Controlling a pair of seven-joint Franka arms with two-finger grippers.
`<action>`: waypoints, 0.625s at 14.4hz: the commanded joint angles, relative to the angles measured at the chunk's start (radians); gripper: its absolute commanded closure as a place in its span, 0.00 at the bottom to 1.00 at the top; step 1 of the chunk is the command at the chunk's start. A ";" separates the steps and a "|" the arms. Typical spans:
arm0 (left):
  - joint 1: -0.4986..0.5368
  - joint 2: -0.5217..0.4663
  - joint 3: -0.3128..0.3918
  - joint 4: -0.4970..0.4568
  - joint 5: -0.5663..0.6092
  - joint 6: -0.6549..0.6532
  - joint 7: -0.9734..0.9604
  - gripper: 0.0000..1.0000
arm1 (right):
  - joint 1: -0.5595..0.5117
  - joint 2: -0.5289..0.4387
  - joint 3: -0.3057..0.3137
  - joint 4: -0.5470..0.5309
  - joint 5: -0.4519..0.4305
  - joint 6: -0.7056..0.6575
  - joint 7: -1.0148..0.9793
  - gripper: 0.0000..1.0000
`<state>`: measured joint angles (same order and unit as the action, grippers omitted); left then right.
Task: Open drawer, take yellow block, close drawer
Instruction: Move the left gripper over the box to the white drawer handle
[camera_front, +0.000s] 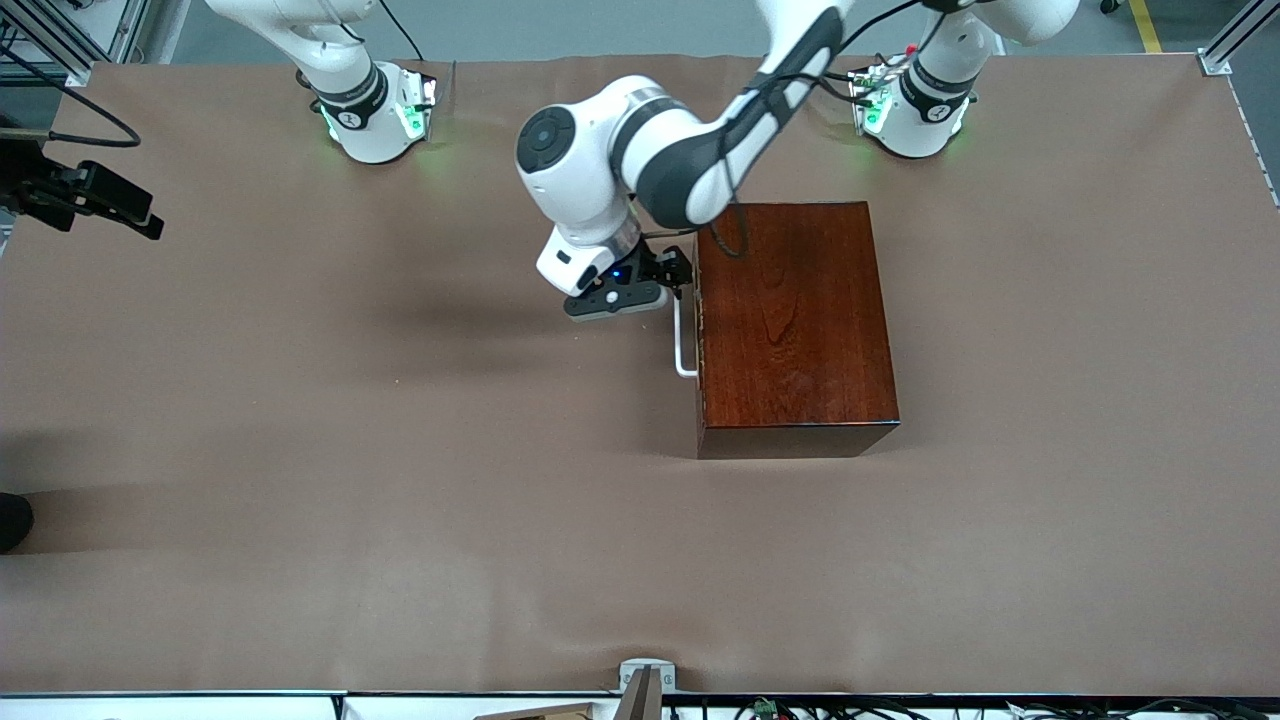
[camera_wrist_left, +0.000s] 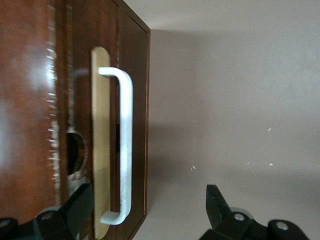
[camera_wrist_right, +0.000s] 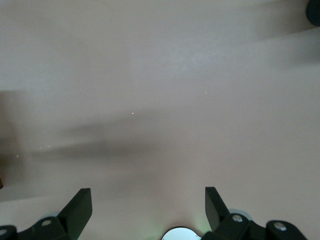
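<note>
The dark reddish-brown wooden box (camera_front: 795, 320) stands on the table toward the left arm's end. Its drawer (camera_wrist_left: 60, 100) is shut, and its white U-shaped handle (camera_front: 682, 345) faces the right arm's end. My left gripper (camera_front: 672, 272) is open at the handle's end that lies farther from the front camera. In the left wrist view the handle (camera_wrist_left: 125, 145) runs between the spread fingers (camera_wrist_left: 216, 202) of the left gripper (camera_wrist_left: 147, 202), untouched. My right gripper (camera_wrist_right: 148, 200) is open and empty over bare table and waits. It is at the edge of the front view. The yellow block is hidden.
My right gripper is held above the right arm's end of the table. A dark object (camera_front: 12, 520) shows at that same edge, nearer to the front camera. A metal bracket (camera_front: 645, 680) sits at the table's near edge.
</note>
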<state>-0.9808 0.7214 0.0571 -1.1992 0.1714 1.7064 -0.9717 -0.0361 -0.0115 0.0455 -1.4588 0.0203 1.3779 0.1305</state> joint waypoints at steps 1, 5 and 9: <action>-0.002 0.061 0.017 0.043 0.033 -0.013 0.057 0.00 | -0.002 0.005 0.002 0.015 0.006 -0.008 0.012 0.00; -0.002 0.079 0.015 0.024 0.043 -0.013 0.097 0.00 | -0.002 0.005 0.002 0.015 0.006 -0.007 0.012 0.00; -0.002 0.085 0.015 0.029 0.040 -0.004 0.076 0.00 | -0.002 0.005 0.002 0.015 0.006 -0.008 0.012 0.00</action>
<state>-0.9792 0.7941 0.0690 -1.1982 0.1852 1.7063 -0.8874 -0.0361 -0.0115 0.0455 -1.4588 0.0203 1.3779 0.1305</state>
